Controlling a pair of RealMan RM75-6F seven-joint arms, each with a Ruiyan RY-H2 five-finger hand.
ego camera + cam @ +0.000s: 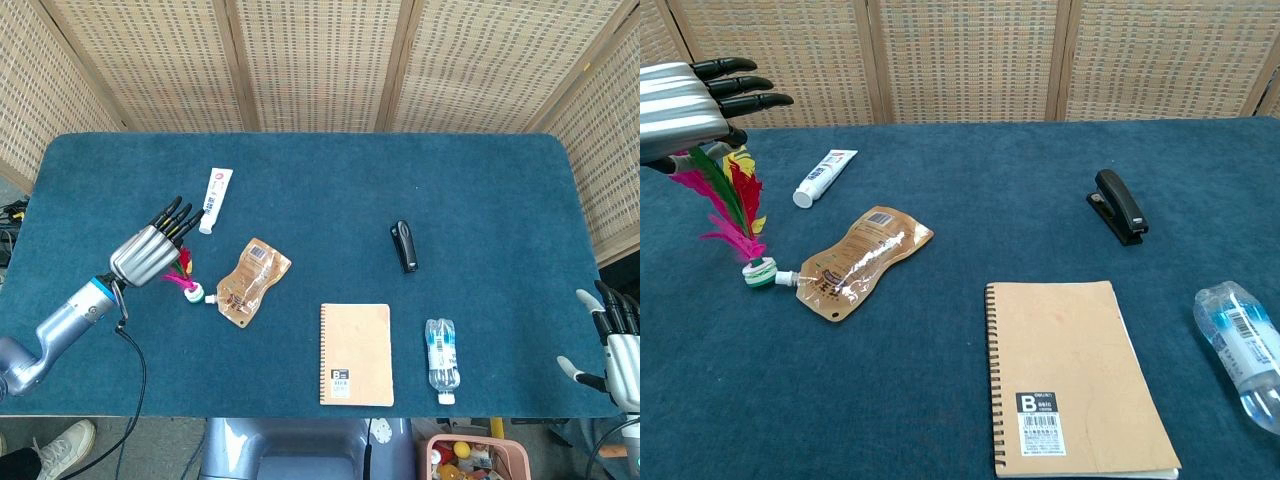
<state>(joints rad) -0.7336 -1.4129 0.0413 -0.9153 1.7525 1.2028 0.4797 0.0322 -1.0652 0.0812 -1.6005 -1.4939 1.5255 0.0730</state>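
Hovering over the feather shuttlecock (pixel 735 215) at the left of the frame is my left hand (pixel 152 247). Its dark fingers (pixel 740 85) lie straight and a little apart, pointing toward the upper right. I hold nothing in it. The shuttlecock stands on the blue table (pixel 320 190) with its pink, green and yellow feathers pointing up, right under my palm. I cannot tell if the feather tips touch my hand. Its small white and green base sits on the cloth.

Just beside that base, to the right, lies a brown pouch (pixel 252 280) with a white cap. Above it, toward the upper left, lies a white toothpaste tube (pixel 215 199).

My right hand (pixel 612 340) is far off at the lower right edge of the frame, just past the table's edge. Its fingers are spread apart and it holds nothing.

In the lower middle lies a tan spiral notebook (pixel 356 353). A water bottle (pixel 441 357) lies on its side just right of it. A black stapler (pixel 403 246) sits right of the middle.
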